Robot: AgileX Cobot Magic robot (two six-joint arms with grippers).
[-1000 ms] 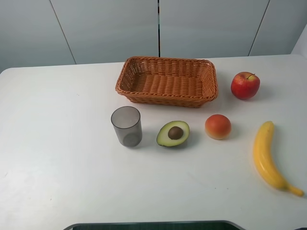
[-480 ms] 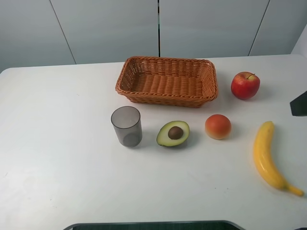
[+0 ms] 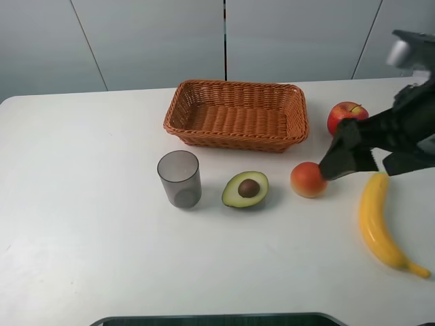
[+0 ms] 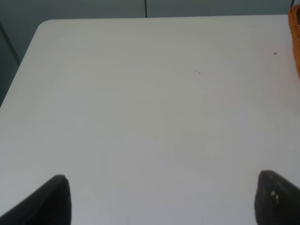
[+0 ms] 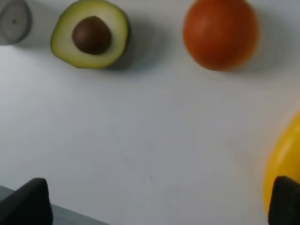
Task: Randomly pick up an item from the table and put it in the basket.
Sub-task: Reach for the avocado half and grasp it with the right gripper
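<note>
The halved avocado lies cut side up on the white table, in front of the empty wicker basket. It also shows in the right wrist view. My right gripper hangs above the table just right of the round orange-red fruit, well right of the avocado. Its fingers stand wide apart and empty in the right wrist view. My left gripper is open and empty over bare table. It is out of the exterior view.
A grey translucent cup stands left of the avocado. A red apple sits right of the basket, partly behind my right arm. A banana lies at the front right. A sliver of the basket shows in the left wrist view.
My right arm has come in from the right edge and moved left, now reaching beside the orange-red fruit. The objects have not moved.
</note>
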